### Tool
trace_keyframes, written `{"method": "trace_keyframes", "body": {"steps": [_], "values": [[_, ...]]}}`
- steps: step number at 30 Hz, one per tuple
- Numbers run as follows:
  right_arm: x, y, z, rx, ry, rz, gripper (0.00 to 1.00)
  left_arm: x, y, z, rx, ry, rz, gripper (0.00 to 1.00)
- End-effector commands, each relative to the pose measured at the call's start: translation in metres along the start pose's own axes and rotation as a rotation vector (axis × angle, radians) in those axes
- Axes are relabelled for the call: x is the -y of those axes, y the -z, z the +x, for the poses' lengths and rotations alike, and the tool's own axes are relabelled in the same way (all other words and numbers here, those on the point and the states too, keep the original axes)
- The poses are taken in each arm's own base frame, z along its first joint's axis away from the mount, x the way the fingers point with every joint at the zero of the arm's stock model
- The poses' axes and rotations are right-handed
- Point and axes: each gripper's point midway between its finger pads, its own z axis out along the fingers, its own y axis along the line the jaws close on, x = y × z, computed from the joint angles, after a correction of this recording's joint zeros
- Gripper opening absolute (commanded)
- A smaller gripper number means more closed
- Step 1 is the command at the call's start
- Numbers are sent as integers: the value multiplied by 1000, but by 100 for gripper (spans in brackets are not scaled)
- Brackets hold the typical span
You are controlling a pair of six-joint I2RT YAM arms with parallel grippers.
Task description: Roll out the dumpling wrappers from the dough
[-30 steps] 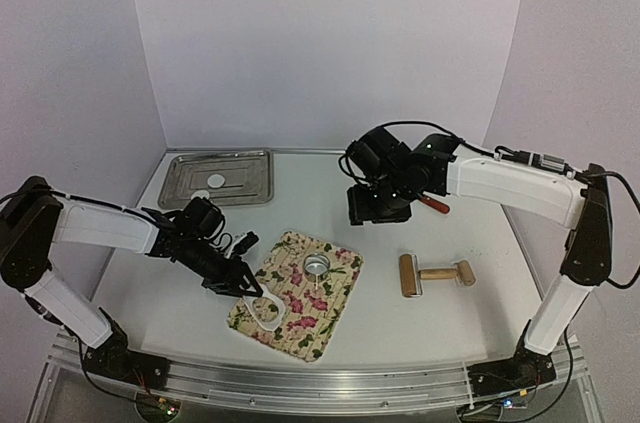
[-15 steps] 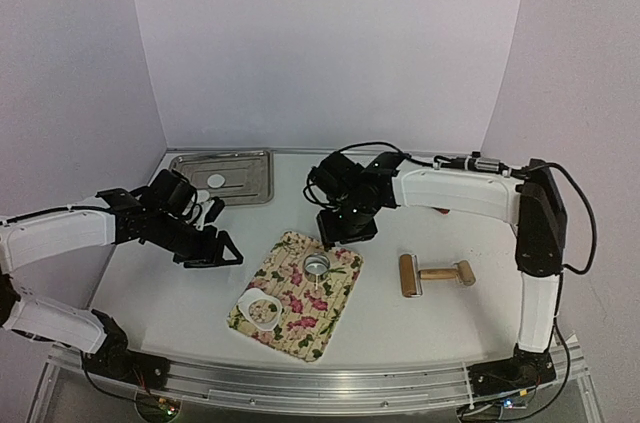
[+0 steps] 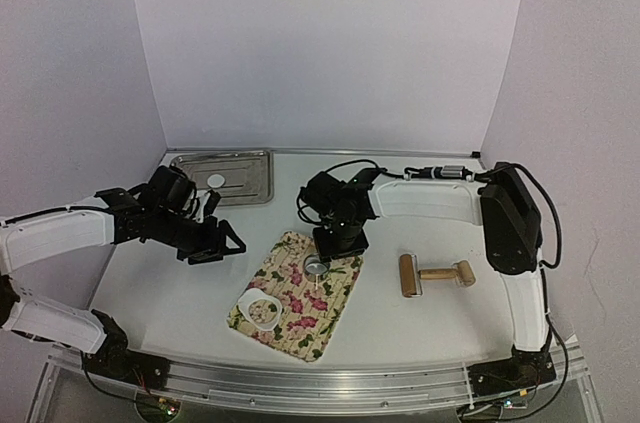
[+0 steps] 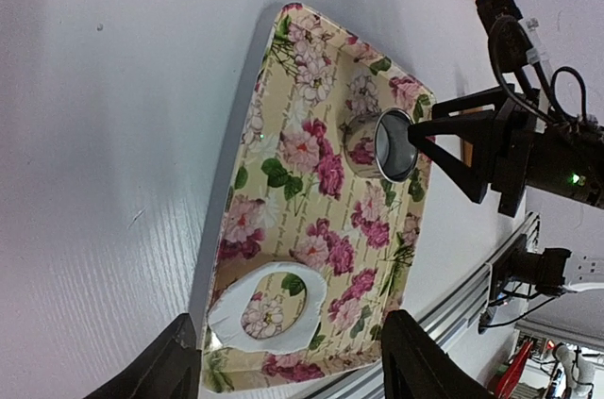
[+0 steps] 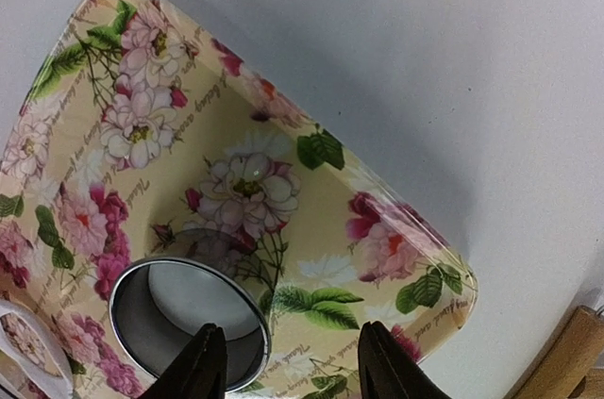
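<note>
Far behind the left gripper (image 3: 225, 241), a metal tray (image 3: 245, 183) holds two round dumpling wrappers (image 3: 216, 181). I think they sit there to be out of the way. The left gripper's fingers are spread wide and hold nothing. It hangs low over the table. Just ahead of its fingers lies the dough sheet (image 4: 302, 281), flat and white, on the flowered tray (image 4: 311, 69). The sheet has a round hole, and it looks like a wrapper came out of it.

Farther ahead stands the ring cutter (image 4: 392, 144), also on the flowered tray. The right gripper (image 3: 337, 243) hangs just over it, fingers apart and empty. The ring sits under one finger, not between the two, so I think the gripper must shift a bit to grab it. Something pale shows inside the ring, but I cannot tell if it is dough. Off to the right gripper's right lies the rolling pin (image 3: 437, 274), alone on the table.
</note>
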Motion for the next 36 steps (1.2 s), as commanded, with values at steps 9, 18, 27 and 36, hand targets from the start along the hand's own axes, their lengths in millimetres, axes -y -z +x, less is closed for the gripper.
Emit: {"method": "trace_keyframes", "body": {"steps": [9,18,27,36], "values": [[-16,-10,0,-40,11,-49,16,26,-7,-29,61,27,94,88],[-18,22,-8,17,-19,-71,0,44,-14,-47,82,37,142,86],[-34,68,-15,142,-32,-73,0,89,-38,-58,92,37,199,86],[-50,74,-20,164,-12,-92,0,86,-66,-45,38,41,119,85]]}}
